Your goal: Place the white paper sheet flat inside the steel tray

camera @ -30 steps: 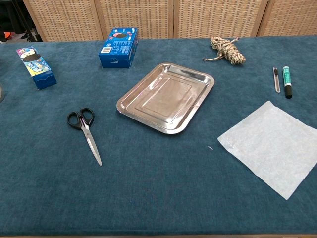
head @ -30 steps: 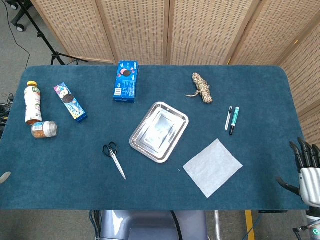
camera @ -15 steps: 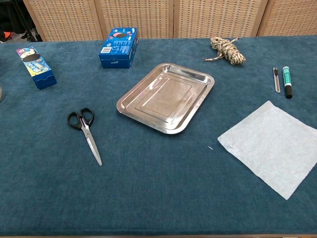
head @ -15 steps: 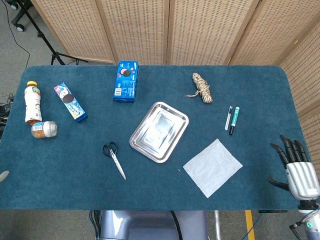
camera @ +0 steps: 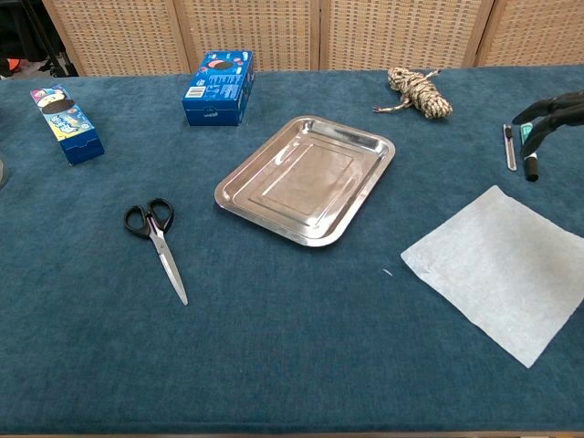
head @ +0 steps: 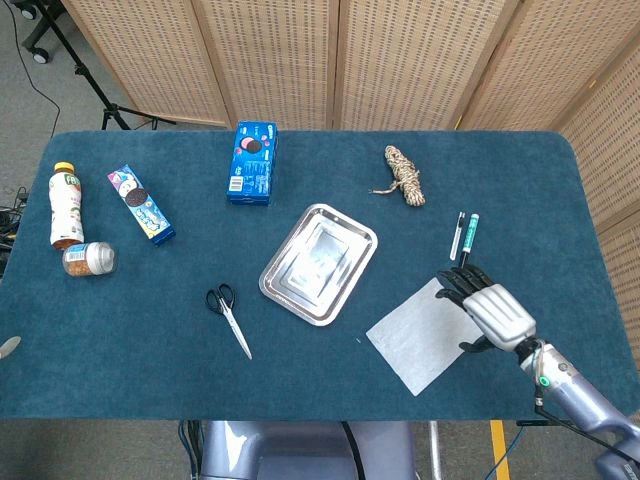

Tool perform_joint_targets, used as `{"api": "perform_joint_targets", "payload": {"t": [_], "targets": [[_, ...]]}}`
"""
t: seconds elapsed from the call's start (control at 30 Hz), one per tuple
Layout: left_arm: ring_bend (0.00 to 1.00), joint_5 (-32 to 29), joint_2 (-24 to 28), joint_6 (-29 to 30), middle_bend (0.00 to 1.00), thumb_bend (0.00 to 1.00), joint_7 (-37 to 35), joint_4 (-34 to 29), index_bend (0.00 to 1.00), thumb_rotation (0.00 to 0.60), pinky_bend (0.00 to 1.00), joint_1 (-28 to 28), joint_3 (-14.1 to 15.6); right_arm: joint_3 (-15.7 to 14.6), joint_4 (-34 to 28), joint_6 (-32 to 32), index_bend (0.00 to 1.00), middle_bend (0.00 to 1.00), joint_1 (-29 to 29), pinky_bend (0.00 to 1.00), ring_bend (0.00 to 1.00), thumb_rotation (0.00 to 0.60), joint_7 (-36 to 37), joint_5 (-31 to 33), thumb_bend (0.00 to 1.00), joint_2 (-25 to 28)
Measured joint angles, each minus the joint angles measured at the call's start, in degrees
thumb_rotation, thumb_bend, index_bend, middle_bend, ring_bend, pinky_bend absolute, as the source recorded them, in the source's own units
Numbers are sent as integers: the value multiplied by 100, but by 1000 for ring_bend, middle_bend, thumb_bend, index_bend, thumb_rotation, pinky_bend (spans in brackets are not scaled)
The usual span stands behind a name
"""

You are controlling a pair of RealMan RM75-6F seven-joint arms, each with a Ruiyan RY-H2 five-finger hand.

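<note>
The white paper sheet lies flat on the blue cloth at the front right, set diamond-wise. To its left, apart from it, the steel tray sits with nothing in it. My right hand hovers over the sheet's right corner with its dark fingers spread and nothing in them; the chest view shows only its fingertips at the right edge. A grey sliver of my left hand shows at the left edge, its fingers hidden.
A marker and a pen lie just beyond the sheet. Scissors lie left of the tray. A rope bundle, a blue cookie box, a smaller box, a bottle and a jar stand further off.
My right hand has swung in from the table's right edge to above the sheet's right corner. The sheet and the tray have not moved.
</note>
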Motion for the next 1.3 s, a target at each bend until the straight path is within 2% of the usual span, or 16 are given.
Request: {"api": "perform_joint_targets", "payload": {"t": [0.2,0.3,0.5,1.03,1.17,1.3], "targets": [[0,-51,8,-63,0,0,-20,9,0,600,0,-21,-11,129,76,-788,261,132,530,0,0,600,-128,695,187,-331],[0,-62,12,-97,0,0,-23,12,0,600,0,-36,-12,184,65,-912,264,145,629,0,0,600,-243,898,247,-423],[0,-72,10,-108,0,0,-29,10,0,600,0,-42,-13,277,160,-1176,289,162,838,0,2,600,-638,1528,260,-766],[0,-129,8,-162,0,0,-17,5,0,600,0,-69,-29,250,892,-1256,326,220,1178,0,25,600,-1707,2439,260,-1612],[0,-134,15,-161,0,0,-40,8,0,600,0,-69,-34,194,1076,-1241,349,234,1212,0,32,600,-1814,2506,332,-1721],[0,-147,21,-181,0,0,-47,7,0,600,0,-76,-36,139,1256,-1203,380,278,1231,0,52,600,-1916,2532,354,-1807]]}}
